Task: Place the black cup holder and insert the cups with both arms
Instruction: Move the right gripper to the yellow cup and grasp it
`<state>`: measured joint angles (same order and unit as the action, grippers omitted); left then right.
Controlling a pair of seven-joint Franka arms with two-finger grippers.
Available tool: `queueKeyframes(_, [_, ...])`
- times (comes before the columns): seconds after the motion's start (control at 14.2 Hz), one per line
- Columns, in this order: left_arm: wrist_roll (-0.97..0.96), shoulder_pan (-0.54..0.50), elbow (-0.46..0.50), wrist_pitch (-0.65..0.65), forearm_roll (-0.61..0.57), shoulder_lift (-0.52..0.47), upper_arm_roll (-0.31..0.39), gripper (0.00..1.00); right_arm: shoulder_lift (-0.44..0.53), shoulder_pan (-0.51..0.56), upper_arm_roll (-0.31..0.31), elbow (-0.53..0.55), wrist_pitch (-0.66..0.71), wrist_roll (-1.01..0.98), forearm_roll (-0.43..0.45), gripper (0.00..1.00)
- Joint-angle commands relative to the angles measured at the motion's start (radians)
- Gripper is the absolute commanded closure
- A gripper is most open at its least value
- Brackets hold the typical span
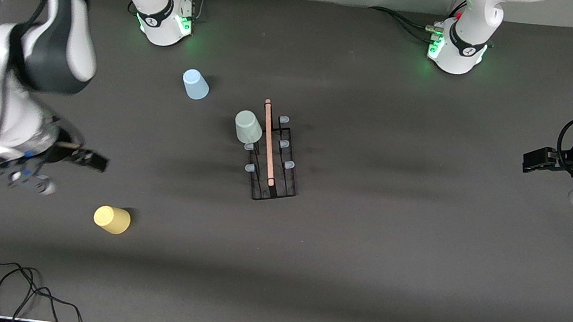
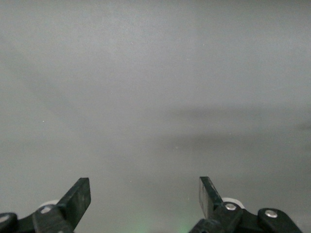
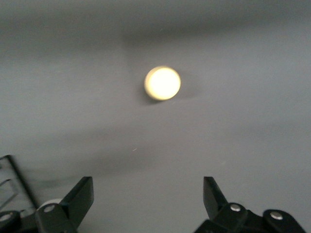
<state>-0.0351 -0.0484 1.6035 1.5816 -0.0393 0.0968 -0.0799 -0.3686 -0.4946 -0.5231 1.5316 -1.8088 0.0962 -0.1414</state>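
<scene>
- Front view: the black cup holder [image 1: 274,155] stands near the middle of the grey table [image 1: 416,264], its light wooden handle [image 1: 268,142] running along the top and grey-tipped pegs on both sides.
- The pale green cup [image 1: 248,127] sits upside down on a peg of the holder, on the side toward the right arm's end of the table.
- The light blue cup [image 1: 195,84] stands upside down on the table, farther from the front camera than the holder and toward the right arm's end — well apart from the rack.
- The yellow cup [image 1: 112,219] stands upside down on the table too, nearer to the front camera than the holder and toward the right arm's end.
- The right gripper [image 1: 92,160] hangs over bare table, near the yellow cup but not touching it; the left gripper [image 1: 535,159] hangs over the table at the left arm's end, well apart from every cup — that arm waits.
- A loose black cable [image 1: 4,279] lies at the table's near edge.
- Left wrist view: the left gripper [image 2: 145,194] has its fingers [image 2: 77,198] spread wide, with nothing between them and only bare table below.
- Right wrist view: the right gripper [image 3: 146,195] is likewise spread wide and empty; the yellow cup [image 3: 163,83] shows from above as a pale round disc on the table, clear of the fingers [image 3: 80,196].
</scene>
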Motion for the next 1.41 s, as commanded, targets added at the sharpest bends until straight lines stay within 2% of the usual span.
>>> queueKeyframes(0.0, [0.018, -0.005, 0.003, -0.005, 0.010, -0.011, -0.001, 0.01, -0.107, 0.039, 0.000, -0.077, -0.073, -0.165, -0.073, 0.00])
queueKeyframes(0.14, [0.018, -0.005, 0.003, -0.005, 0.010, -0.011, -0.001, 0.01, -0.183, 0.045, 0.000, -0.073, -0.138, -0.177, -0.121, 0.00])
queueKeyframes(0.49, [0.018, -0.005, 0.003, -0.005, 0.010, -0.011, -0.001, 0.01, -0.358, 0.067, 0.002, -0.060, -0.286, -0.326, -0.315, 0.00])
queueKeyframes(0.77, [0.018, -0.005, 0.003, -0.006, 0.010, -0.011, -0.001, 0.01, -0.412, 0.065, 0.006, -0.007, -0.424, -0.355, -0.325, 0.00])
queueKeyframes(1.13, [0.018, -0.005, 0.003, -0.006, 0.010, -0.011, -0.001, 0.01, -0.454, 0.067, 0.009, -0.004, -0.457, -0.372, -0.326, 0.00])
queueKeyframes(1.2, [0.018, -0.005, 0.003, -0.006, 0.010, -0.011, -0.001, 0.01, -0.454, 0.068, 0.009, -0.002, -0.451, -0.372, -0.326, 0.12])
queueKeyframes(1.34, [0.018, -0.005, 0.003, -0.006, 0.010, -0.011, -0.001, 0.01, -0.445, 0.071, 0.009, 0.018, -0.448, -0.372, -0.326, 0.47])
